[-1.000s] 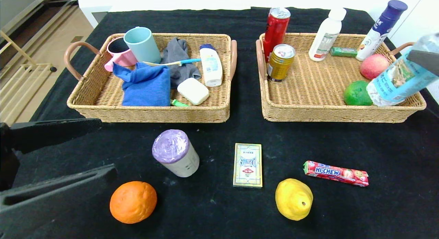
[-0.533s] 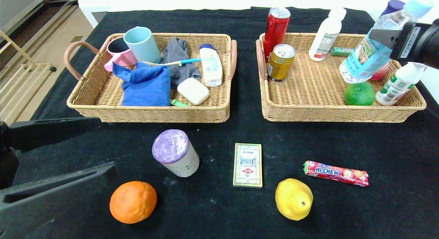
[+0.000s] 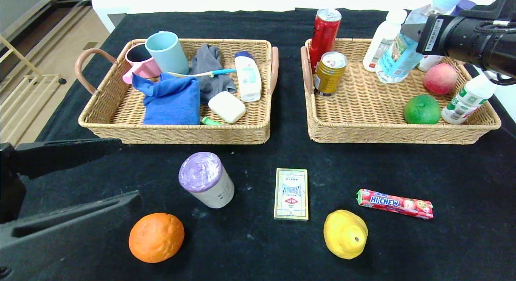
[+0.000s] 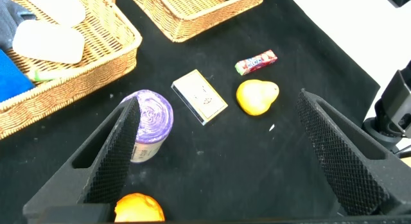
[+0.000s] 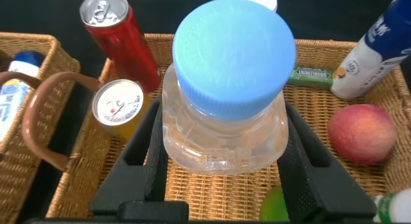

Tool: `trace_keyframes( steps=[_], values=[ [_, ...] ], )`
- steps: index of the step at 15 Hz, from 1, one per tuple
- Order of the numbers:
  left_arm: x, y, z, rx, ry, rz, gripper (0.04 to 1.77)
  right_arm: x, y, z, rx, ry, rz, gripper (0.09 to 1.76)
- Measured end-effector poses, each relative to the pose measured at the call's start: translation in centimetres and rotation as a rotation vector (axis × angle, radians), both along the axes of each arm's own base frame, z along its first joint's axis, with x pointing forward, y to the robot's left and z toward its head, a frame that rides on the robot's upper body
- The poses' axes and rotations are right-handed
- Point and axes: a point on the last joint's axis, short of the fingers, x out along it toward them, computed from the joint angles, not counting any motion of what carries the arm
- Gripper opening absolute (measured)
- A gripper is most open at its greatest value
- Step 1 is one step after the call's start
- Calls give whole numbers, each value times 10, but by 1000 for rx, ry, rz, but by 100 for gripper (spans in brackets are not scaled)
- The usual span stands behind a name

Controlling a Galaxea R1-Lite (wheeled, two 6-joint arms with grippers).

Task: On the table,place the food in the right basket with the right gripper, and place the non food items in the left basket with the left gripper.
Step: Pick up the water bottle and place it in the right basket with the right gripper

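My right gripper (image 3: 419,29) is shut on a clear water bottle (image 3: 397,57) with a blue cap (image 5: 234,54), held tilted over the back of the right basket (image 3: 363,123). My left gripper (image 4: 215,144) is open and empty above the table's front left. On the table lie an orange (image 3: 156,237), a purple-topped roll (image 3: 205,180), a card box (image 3: 291,194), a yellow pear (image 3: 345,234) and a Hi-Chew candy bar (image 3: 394,203). The left basket (image 3: 177,130) holds cups, cloths, a lotion bottle and soap.
The right basket holds a red can (image 3: 324,33), a gold can (image 3: 329,73), a white bottle (image 3: 383,37), an apple (image 3: 440,78), a green lime (image 3: 422,109) and a small white bottle (image 3: 467,99). The table's edge runs close on the right.
My right gripper has carried the water bottle from the basket's right edge leftward and toward the back, over the white bottle. The left arm has barely moved.
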Motion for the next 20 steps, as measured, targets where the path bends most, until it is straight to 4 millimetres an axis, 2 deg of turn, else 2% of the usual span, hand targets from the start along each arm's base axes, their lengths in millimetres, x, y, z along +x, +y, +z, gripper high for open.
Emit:
trace_keyframes(
  steps=[4,7,19,20],
  values=[
    [0,0,1,-1,-2,0,176,24,3,-12,-8,28,-10,102],
    [0,0,1,-2,-4,0,176,34,4,-19,-13,47,-14,102],
    [0,0,1,-1,-3,-3,176,46,1,-33,-21,91,-35,102],
    [0,0,1,-1,-3,-3,176,46,1,-33,-21,90,-35,111]
  ],
)
